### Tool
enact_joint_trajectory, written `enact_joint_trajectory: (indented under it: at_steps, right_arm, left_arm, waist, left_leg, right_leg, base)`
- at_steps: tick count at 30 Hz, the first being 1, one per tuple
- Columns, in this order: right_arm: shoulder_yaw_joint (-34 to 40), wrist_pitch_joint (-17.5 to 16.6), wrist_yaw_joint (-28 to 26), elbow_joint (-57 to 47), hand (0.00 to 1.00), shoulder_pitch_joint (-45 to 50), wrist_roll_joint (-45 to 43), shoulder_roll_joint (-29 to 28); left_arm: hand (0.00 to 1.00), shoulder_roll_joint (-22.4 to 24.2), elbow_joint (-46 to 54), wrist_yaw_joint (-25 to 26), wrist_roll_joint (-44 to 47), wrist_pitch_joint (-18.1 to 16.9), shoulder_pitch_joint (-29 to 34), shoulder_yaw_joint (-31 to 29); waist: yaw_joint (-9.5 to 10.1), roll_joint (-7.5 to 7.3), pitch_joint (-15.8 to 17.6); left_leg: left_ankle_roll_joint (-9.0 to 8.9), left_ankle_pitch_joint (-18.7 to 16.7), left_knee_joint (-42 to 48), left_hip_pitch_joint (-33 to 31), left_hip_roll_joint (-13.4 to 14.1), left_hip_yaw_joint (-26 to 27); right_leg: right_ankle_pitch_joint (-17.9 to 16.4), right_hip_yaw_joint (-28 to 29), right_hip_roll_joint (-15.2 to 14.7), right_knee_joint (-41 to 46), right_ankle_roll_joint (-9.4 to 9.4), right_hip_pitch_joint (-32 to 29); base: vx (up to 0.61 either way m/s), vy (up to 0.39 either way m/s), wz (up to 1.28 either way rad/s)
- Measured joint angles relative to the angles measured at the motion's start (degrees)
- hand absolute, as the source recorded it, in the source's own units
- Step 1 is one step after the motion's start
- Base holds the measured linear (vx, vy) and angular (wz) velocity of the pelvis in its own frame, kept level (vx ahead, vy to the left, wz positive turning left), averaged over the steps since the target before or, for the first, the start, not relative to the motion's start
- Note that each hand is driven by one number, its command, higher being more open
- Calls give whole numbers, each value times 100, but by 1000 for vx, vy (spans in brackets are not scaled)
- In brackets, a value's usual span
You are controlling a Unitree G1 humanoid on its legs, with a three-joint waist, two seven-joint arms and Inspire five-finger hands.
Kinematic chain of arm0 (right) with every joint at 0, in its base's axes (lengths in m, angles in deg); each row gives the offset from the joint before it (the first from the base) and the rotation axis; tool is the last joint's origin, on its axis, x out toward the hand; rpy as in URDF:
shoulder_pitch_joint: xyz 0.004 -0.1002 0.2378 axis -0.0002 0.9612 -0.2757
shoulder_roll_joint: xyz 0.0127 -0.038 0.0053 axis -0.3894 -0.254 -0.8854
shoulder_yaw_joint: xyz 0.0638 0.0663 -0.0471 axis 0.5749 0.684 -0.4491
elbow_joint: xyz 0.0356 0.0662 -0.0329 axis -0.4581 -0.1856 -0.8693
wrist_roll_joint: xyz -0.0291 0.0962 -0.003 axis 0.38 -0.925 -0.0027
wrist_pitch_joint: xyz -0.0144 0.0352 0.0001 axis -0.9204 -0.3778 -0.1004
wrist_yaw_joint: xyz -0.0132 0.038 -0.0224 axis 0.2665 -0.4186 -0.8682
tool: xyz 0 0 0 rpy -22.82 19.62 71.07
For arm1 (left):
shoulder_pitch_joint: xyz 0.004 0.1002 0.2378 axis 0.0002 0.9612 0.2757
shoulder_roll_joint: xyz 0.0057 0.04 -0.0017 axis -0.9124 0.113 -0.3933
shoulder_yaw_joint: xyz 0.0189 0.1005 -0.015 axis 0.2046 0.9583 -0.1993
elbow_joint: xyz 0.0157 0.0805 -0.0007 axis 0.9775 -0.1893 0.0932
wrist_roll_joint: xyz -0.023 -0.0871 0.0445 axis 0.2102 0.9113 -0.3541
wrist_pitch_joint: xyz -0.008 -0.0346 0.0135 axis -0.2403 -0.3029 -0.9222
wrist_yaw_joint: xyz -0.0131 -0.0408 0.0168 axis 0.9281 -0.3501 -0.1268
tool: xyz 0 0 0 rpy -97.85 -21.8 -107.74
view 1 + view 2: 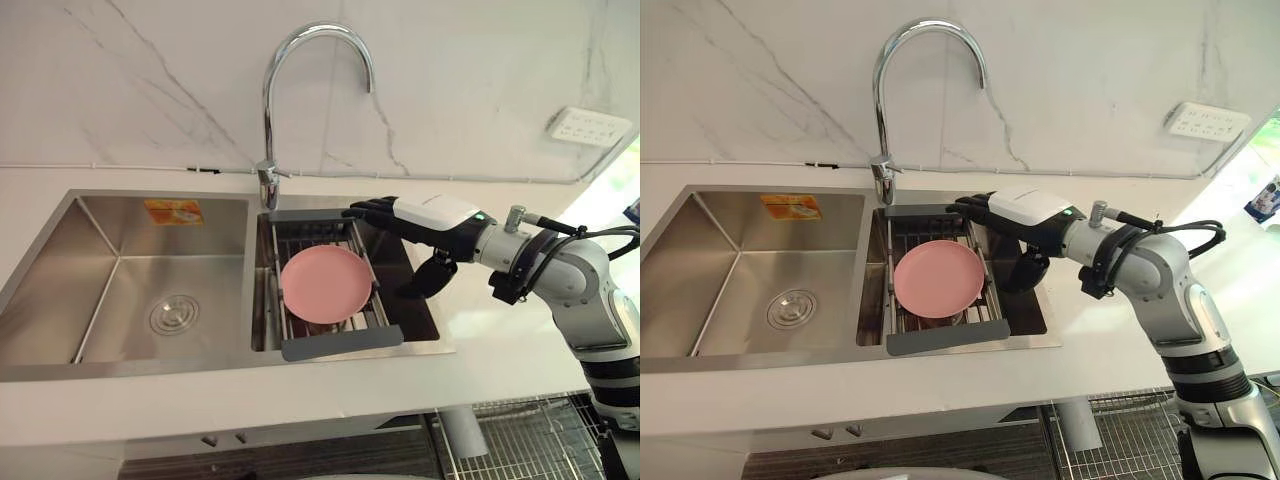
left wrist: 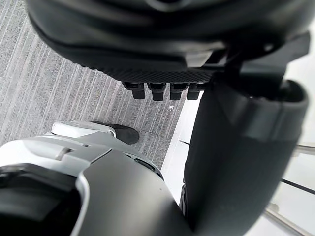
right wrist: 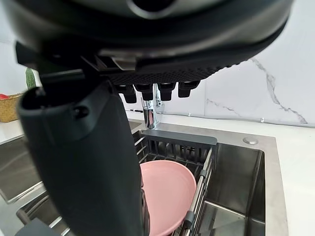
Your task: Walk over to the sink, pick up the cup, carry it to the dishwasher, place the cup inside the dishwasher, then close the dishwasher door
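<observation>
My right hand (image 1: 430,222) reaches in over the right basin of a steel double sink (image 1: 60,370). Its fingers (image 1: 365,211) are straight and point at the far right corner of a grey drying rack (image 1: 340,342), and its thumb (image 3: 88,162) hangs down into the basin. It holds nothing. A pink plate (image 1: 326,284) lies tilted in the rack, just left of the hand, and hides what lies beneath it. My left hand (image 2: 162,64) hangs open above grey floor with nothing in it.
A tall chrome faucet (image 1: 268,120) arches over the divider between the basins. The left basin (image 1: 170,290) holds just its drain. A white socket strip (image 1: 588,126) sits on the marble wall at the right. A wire rack (image 1: 520,440) shows below the counter edge, lower right.
</observation>
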Motion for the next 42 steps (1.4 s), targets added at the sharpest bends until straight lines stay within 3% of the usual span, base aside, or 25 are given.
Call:
enact_joint_trajectory:
  at_steps: [13,22,42]
  right_arm:
    - [-341,-207,-9,199,100,208,380,-2]
    - [-499,-352,295,199,100,317,743,-40]
    - [-803,-24,813,702,100,369,1005,-512]
  left_arm:
    - [100,-4,-5,-31,9,-4,12,-4]
    - [100,-1,-6,-30,10,-44,14,-4]
    - [100,11,30,-36,23,-48,27,-3]
  waist:
    - [12,14,-79]
    - [17,23,-83]
    - [141,66,-73]
  left_leg:
    - [-14,258,-216,-37,78,5]
    - [-61,288,-236,-49,143,18]
    - [-124,467,-306,-82,168,-240]
  right_leg:
    - [71,-27,87,-4,-109,-131]
    - [72,-37,155,-5,-150,-159]
    - [55,-349,158,-6,-190,-83]
  base:
    - [-94,-33,0]
    - [-8,-6,-1]
    - [-29,2,7]
